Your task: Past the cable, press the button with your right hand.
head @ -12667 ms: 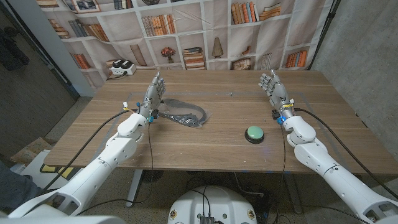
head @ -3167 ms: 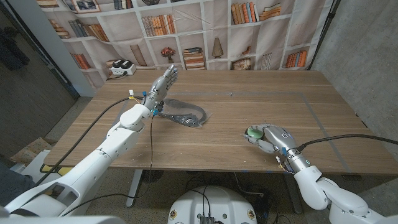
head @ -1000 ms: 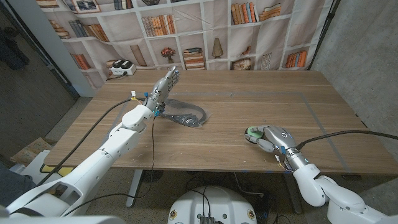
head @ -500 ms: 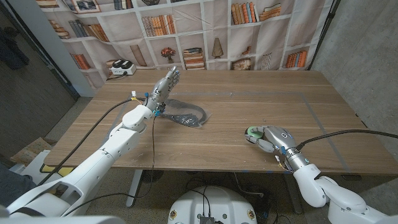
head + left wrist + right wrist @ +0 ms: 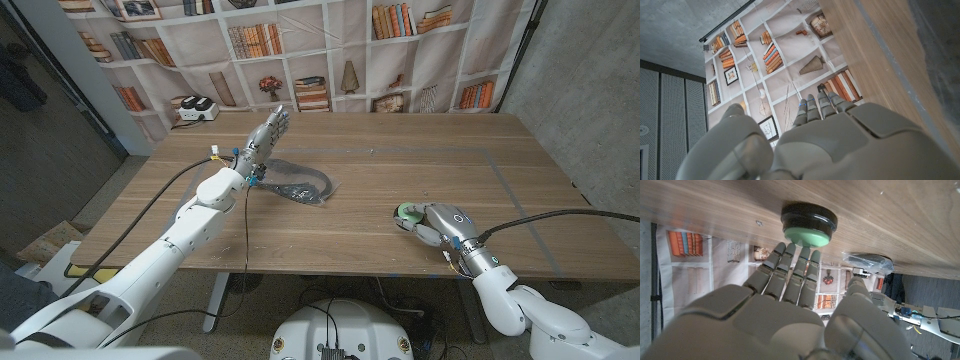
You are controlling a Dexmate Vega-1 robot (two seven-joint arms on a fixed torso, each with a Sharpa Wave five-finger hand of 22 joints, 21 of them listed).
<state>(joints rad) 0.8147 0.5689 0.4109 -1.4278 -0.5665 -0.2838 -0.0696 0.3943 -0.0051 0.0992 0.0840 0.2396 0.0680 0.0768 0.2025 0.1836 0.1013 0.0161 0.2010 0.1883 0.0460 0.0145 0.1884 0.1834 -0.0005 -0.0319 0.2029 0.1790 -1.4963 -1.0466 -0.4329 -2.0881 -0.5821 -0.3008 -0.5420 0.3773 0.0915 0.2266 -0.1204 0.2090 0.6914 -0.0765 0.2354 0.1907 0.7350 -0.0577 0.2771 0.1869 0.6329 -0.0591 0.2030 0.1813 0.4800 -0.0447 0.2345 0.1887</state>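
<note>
The green button (image 5: 404, 212) on its black base sits at the table's near right. My right hand (image 5: 442, 223) lies beside it on the right, fingers stretched out and together, fingertips on the green dome (image 5: 806, 235). In the right wrist view the fingertips (image 5: 799, 253) touch the dome's edge. The coiled black cable (image 5: 300, 186), in a clear bag, lies left of the middle. My left hand (image 5: 264, 135) is raised beyond the cable's left end, fingers straight and holding nothing. The left wrist view looks along my left hand (image 5: 830, 135) toward the bookshelf backdrop.
A white device (image 5: 196, 108) stands at the table's far left corner. Thin tape lines (image 5: 507, 182) mark the wooden table (image 5: 350, 240) on the right. My right arm's black cord (image 5: 560, 214) hangs over the table's near right part.
Since the earliest frame my right hand has come from the far right down onto the button, and my left hand has reached farther. Over the last second nothing has visibly moved.
</note>
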